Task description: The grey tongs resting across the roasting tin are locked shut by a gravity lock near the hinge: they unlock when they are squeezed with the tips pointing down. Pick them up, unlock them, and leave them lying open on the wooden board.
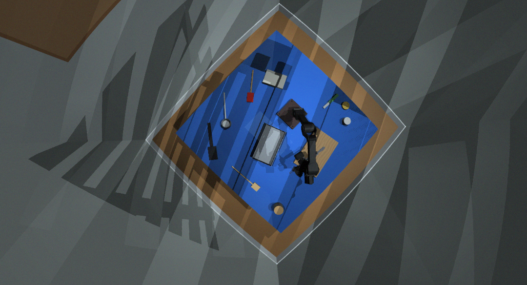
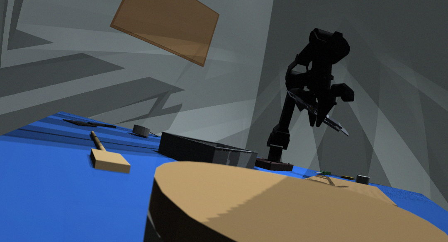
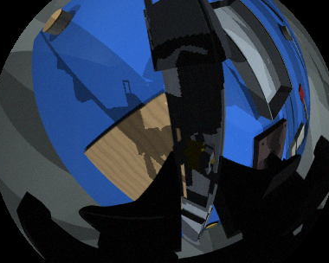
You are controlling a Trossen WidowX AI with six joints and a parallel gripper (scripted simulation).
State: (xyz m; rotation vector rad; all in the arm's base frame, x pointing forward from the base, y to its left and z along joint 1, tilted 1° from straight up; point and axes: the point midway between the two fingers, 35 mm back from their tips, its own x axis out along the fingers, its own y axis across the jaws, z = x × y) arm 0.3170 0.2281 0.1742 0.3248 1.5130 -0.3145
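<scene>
Grey tongs (image 2: 326,116) aloft, right of centre in the exterior view, tilted with tips pointing down and to the right, clear of the table. Gripper (image 2: 317,122) clamped on them around mid-length, hanging from the black arm (image 2: 316,71). From the top view, held over the near corner of the wooden board (image 1: 326,150), lower right of frame centre; a short grey length (image 1: 320,149) showing beside the arm there, probably the tongs, though too small to be sure. Roasting tin (image 1: 268,143) just left of the board, nothing lying across it. Further out on the blue mat (image 1: 235,106): wooden spatula (image 1: 246,179) below the tin, ladle (image 1: 225,113) and dark spatula (image 1: 211,143) to the left, red spatula (image 1: 250,87) towards the top. Arm base plate (image 1: 283,112) above the tin.
</scene>
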